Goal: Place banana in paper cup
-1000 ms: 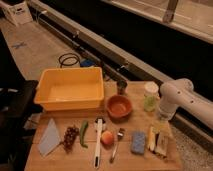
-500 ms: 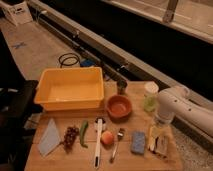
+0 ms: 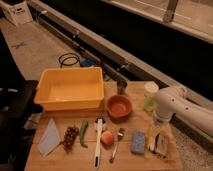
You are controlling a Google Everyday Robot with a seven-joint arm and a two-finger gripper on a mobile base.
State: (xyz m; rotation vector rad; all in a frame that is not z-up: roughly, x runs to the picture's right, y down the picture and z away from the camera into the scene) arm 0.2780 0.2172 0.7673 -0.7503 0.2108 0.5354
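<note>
The pale-yellow banana (image 3: 151,139) lies near the table's front right, just right of the blue sponge (image 3: 138,142). My gripper (image 3: 160,142) hangs from the white arm (image 3: 176,106), which reaches in from the right. The gripper sits low, right over the banana and its right side, and stands open with nothing lifted. Part of the banana is hidden under it. The off-white paper cup (image 3: 151,89) stands upright at the back right, behind the arm's wrist, with a small green cup (image 3: 148,104) right in front of it.
A yellow bin (image 3: 70,87) fills the back left of the wooden table (image 3: 125,162). An orange bowl (image 3: 119,106) and a small dark cup (image 3: 121,87) stand mid-table. Along the front lie a white wedge (image 3: 50,137), grapes (image 3: 70,136), a green pepper (image 3: 83,132), a white utensil (image 3: 98,142), a peach (image 3: 107,138) and a fork (image 3: 117,142).
The arm has moved only slightly, keeping the gripper over the banana. Nothing on the table has moved.
</note>
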